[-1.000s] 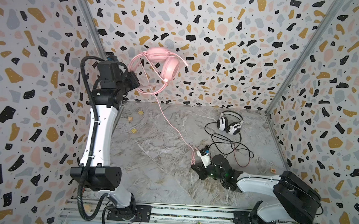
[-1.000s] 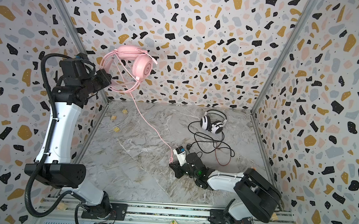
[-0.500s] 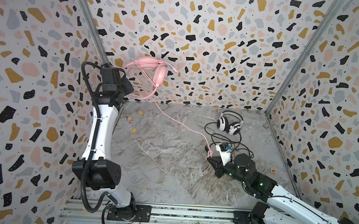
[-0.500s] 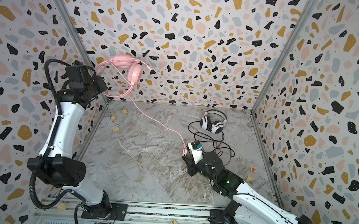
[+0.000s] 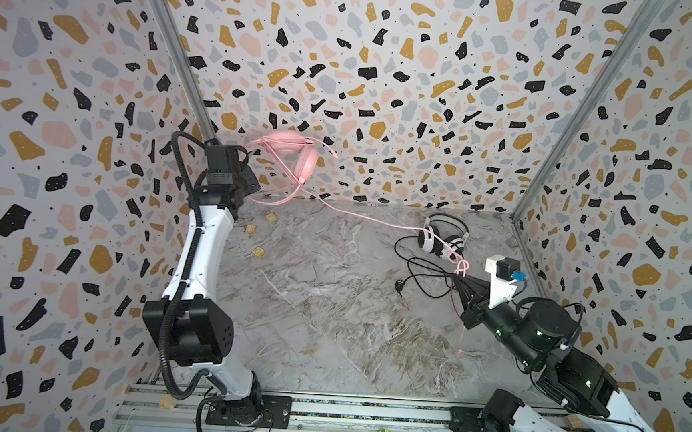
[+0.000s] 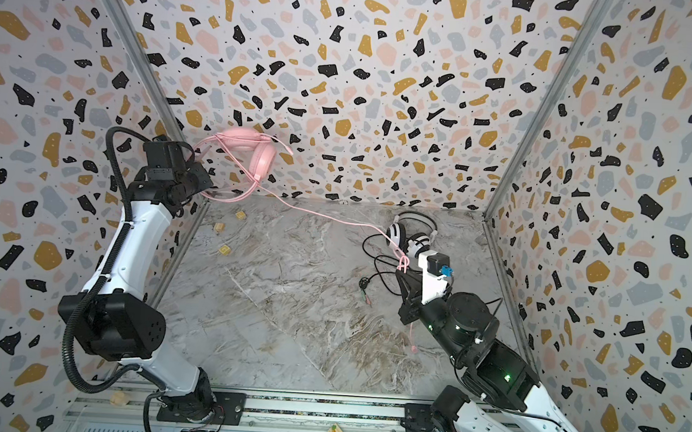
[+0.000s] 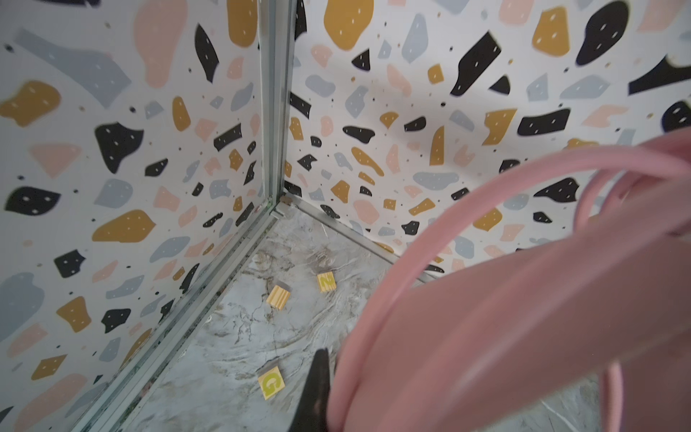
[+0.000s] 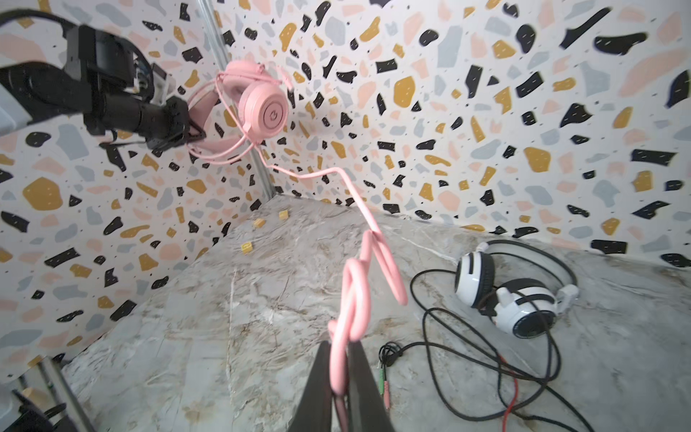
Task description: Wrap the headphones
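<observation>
Checking grips first, Ben: what has each arm got?

Ben: The left gripper (image 8: 194, 131) is clamped tight on the headband of the pink headset (image 8: 263, 112), which hangs high in the air near the back-left corner. The right gripper (image 8: 339, 347), jaws nearly closed, pinches the pink cord (image 8: 353, 295) high up on the right, with a kinked loop just beyond its tips.

Ida: So the step is winding that cord round the headset?

Ben: That's my reading. A few turns seem to sit on the band already, and a long run spans the cell. I'd have the right arm carry the cord up and around the band under light tension, letting the kink straighten first, while the left holds steady. The free end trailing below the right gripper could snag.

Ida: On what?

Ben: The white-and-black headset (image 8: 523, 306) lies on the marble floor (image 5: 309, 306) well below the right gripper, its black cord (image 8: 390, 353) sprawled underneath. Stay clear when swinging.

Ida: And room?

Ben: The floor's middle is open; wooden letter tiles (image 7: 271, 382) lie mostly near the left wall. The squeeze is up top: the pink headset sits close to the back wall (image 5: 427, 106) and corner post (image 7: 275, 112), so loops should pass on the open, near side.
</observation>
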{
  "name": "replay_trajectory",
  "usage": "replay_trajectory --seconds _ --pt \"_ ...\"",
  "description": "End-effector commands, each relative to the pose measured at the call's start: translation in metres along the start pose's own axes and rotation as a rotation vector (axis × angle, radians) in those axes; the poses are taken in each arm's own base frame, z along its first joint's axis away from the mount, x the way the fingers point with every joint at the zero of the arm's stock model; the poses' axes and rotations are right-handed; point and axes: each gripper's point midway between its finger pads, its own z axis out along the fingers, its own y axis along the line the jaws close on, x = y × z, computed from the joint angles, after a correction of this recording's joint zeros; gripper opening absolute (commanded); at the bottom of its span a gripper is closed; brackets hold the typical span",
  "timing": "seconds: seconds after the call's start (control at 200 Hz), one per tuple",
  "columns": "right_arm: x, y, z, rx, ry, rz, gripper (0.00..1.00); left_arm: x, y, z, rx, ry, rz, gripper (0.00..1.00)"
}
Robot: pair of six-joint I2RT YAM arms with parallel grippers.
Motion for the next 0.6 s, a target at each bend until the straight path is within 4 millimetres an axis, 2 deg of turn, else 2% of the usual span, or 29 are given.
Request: replay_trajectory --seconds 0.0,0.08,0.295,0.425,0.596 --pt "-0.028 -0.021 -0.011 0.119 -0.065 -0.043 0.05 -0.024 -0.016 -0.022 0.095 -0.108 -0.001 0.00" --pt "-0.048 -0.020 -0.014 0.128 -0.092 -0.062 0.05 -0.012 -0.010 -0.020 0.076 -0.094 0.011 0.00" --pt "-0.111 -0.001 -0.021 0.068 -0.199 -0.111 0.04 0.021 -0.002 -0.017 0.029 -0.060 0.048 0.00" --pt "-0.141 0.020 -0.014 -0.013 -0.242 -0.142 0.04 0.050 -0.025 -0.014 0.001 -0.018 0.169 0.00" --pt "-0.181 0.031 -0.001 -0.007 -0.315 -0.194 0.04 0.092 -0.051 -0.005 -0.025 0.051 0.317 0.00"
